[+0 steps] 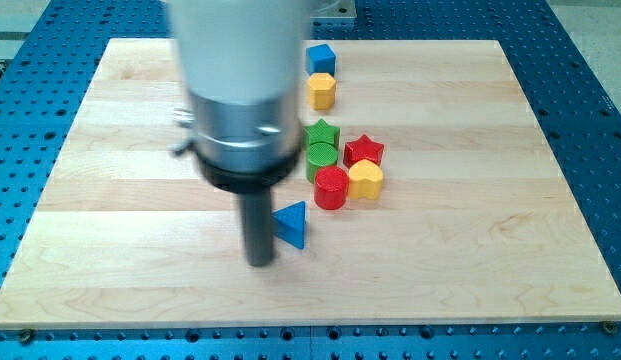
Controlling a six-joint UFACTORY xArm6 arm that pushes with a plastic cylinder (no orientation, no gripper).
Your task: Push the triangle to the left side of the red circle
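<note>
1. Camera view: my tip (261, 262) stands at lower centre, touching the left side of the blue triangle (291, 222); the rod has no jaws.
2. The red circle (331, 187) sits just above and right of the triangle.
3. A cluster crowds the circle: green circle (321, 158), green star (321, 133), red star (364, 150), yellow heart (366, 179).
4. Upper centre: yellow hexagon (322, 90), blue block (320, 57).

A wooden board (470, 260) is lying on the blue bench, carrying the blocks. A blue triangle (291, 223) is sitting just right of my tip (261, 262). Further up-right, a red circle (331, 187), yellow heart (366, 179), red star (363, 151), green circle (321, 158) and green star (321, 133) are huddling together; beyond them a yellow hexagon (322, 90) and blue block (321, 58) are sitting.
</note>
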